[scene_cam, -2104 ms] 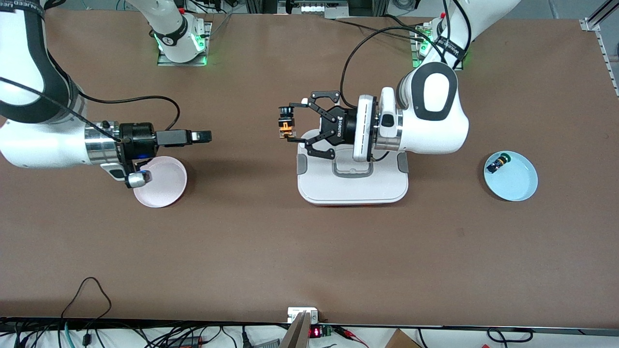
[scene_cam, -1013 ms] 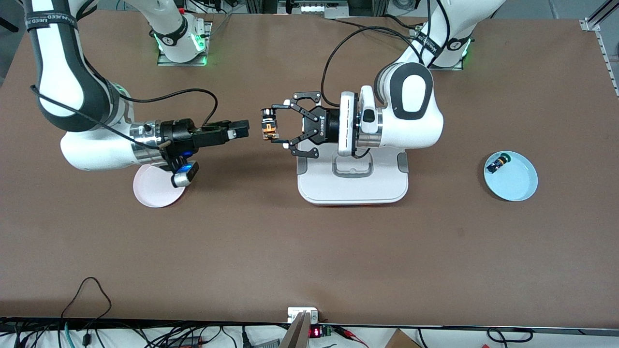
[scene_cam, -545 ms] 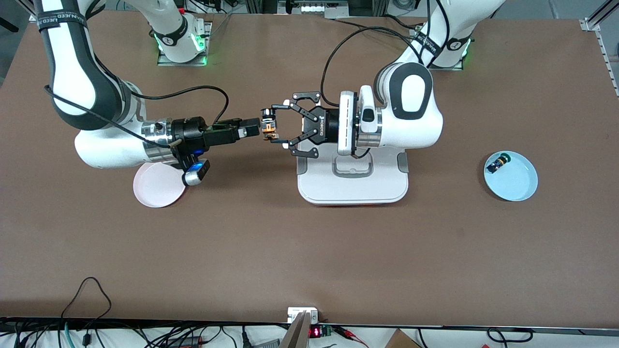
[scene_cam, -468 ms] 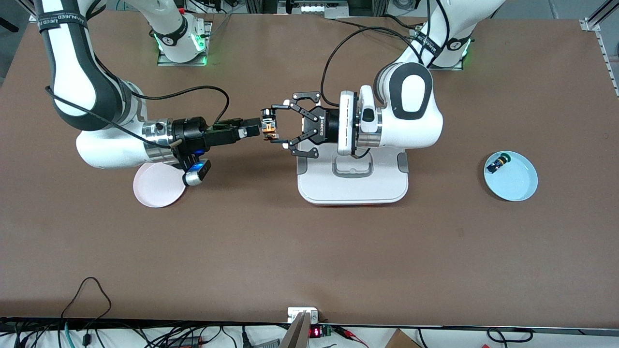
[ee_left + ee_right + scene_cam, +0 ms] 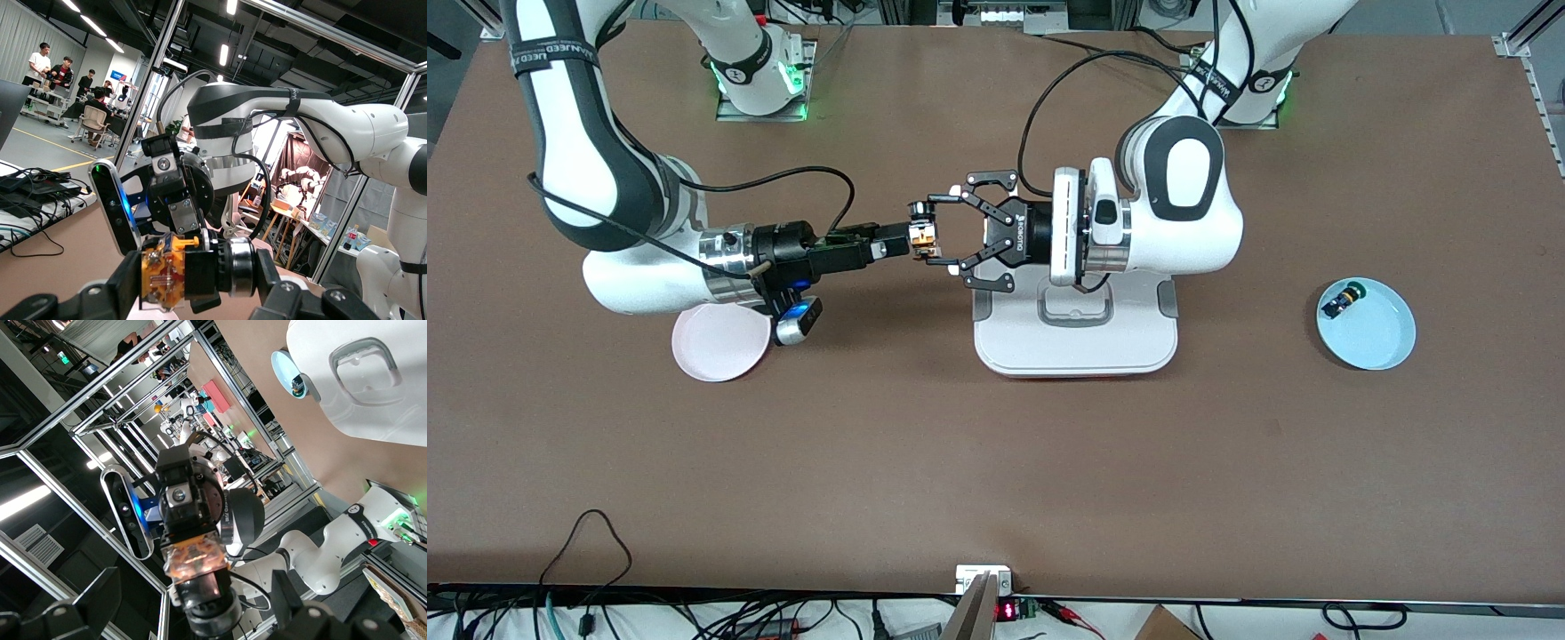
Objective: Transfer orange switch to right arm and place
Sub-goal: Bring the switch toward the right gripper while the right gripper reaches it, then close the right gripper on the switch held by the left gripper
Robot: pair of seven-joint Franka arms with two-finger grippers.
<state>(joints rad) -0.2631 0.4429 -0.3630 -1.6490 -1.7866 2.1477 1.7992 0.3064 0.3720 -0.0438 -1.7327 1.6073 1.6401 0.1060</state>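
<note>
Handover point: my left gripper [image 5: 938, 233] is clamped on the orange switch [image 5: 921, 236], held over bare table.

My right gripper [image 5: 905, 238], fingers parted, meets the switch. Pink plate [image 5: 713, 351] beneath its wrist shows nothing inside; blue plate [image 5: 1380, 342] holds a dark switch [image 5: 1341, 300].

The table [image 5: 996, 462] is seen from a high camera across from both bases, which stand toward 12 o'clock. Each wrist view is taken close along its own fingers, level and facing the other arm. The orange switch [image 5: 921, 235] [image 5: 163, 277] [image 5: 195, 561] is shared by all three views.
</note>
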